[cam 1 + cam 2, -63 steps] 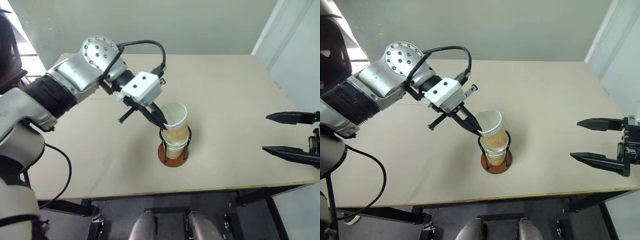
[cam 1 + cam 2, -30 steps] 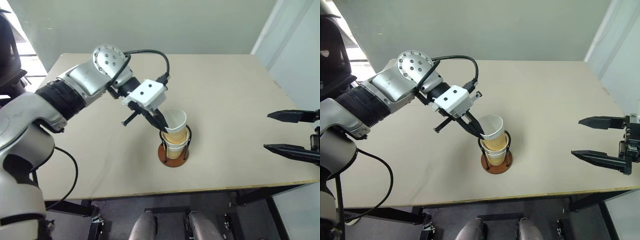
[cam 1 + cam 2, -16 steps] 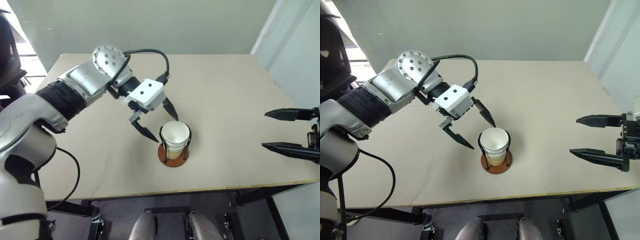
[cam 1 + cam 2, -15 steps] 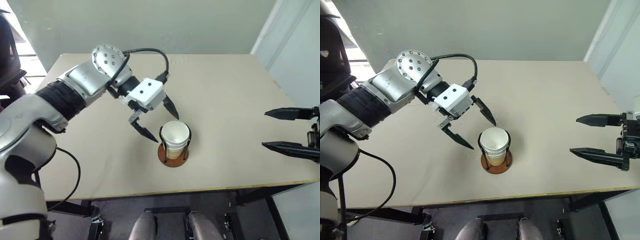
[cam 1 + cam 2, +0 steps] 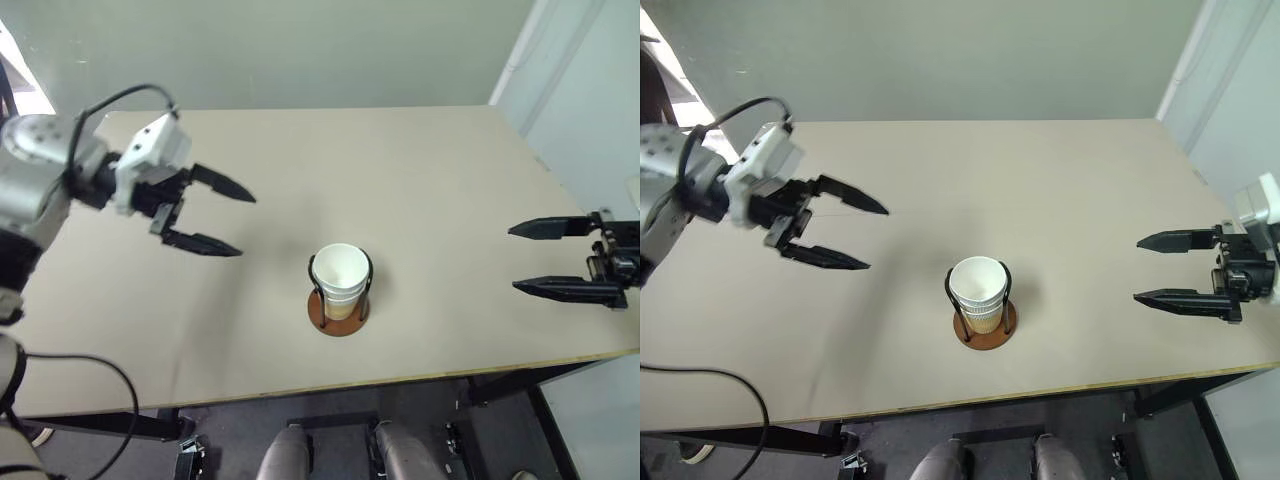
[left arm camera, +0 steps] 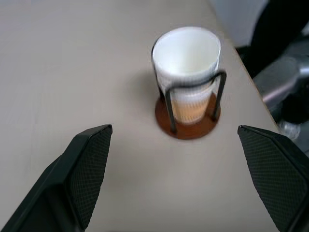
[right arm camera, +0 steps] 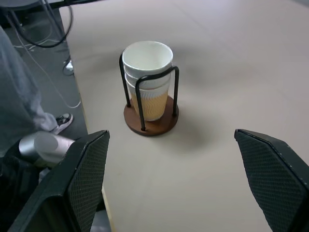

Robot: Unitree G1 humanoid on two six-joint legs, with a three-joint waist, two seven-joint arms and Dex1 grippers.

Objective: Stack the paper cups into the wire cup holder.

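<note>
- The left gripper [image 5: 222,217] has let go of the top cup and pulled away toward the table's left side; half a second ago it stood just beside the holder, a second ago it was clamped on that cup's rim.
- Its jaws now stand wide apart and empty, well clear of the stack.
- The cups [image 5: 977,290] sit nested one in another inside the holder [image 5: 984,330], upright between its two wire loops; in the right wrist view three white rims show stacked [image 7: 147,63].
- The top cup, tilted and riding high a second ago, now sits down level with the loops.
- No loose cup lies on the table [image 5: 420,180], so the stacking looks done; only retreating the arms seems left.
- The right gripper [image 5: 565,257] hangs at the table's right edge, jaws spread and empty, much where it was a second ago.
- The holder stands near the table's front edge, closer to it than to the back, with bare board on either side.
- Both grippers have open room all round; the one thing to avoid is a sweep across the middle that could catch the loops or tip the stack.
- A person's trouser leg and shoe [image 7: 21,116] show beyond the table edge in the right wrist view, apart from the arms.
</note>
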